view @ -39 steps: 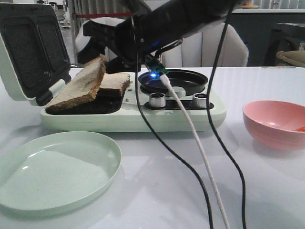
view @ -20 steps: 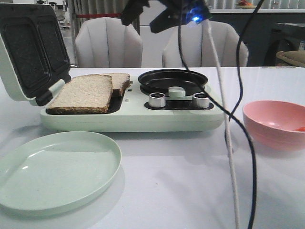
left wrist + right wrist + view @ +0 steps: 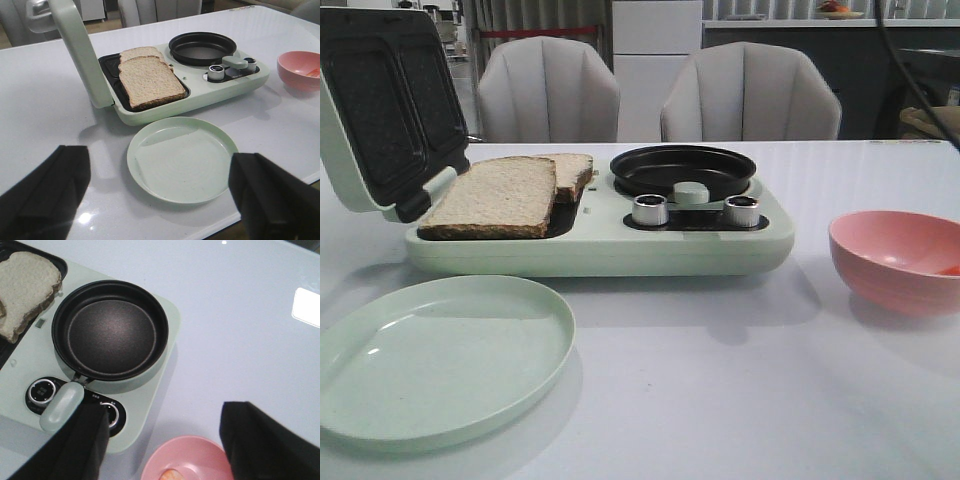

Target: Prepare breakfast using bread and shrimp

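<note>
Pale green, the sandwich maker (image 3: pixel 600 245) stands open at centre-left of the front view, its lid (image 3: pixel 380 110) raised at upper left and the bread (image 3: pixel 495 195), two overlapping slices, lying on the left grill plate beside the black frying pan (image 3: pixel 683 170). An empty green plate (image 3: pixel 435 355) sits at lower left. At far right the pink bowl (image 3: pixel 900 260) holds the shrimp (image 3: pixel 170 475); the left gripper (image 3: pixel 160 195) and right gripper (image 3: pixel 165 440) both hang with fingers spread, holding nothing.

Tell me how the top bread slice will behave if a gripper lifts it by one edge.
The top bread slice looks thin and soft, so it would probably sag or bend. Its crumb may tear under a hard pinch. It overlaps the slice beneath, so it might drag that one along.
</note>
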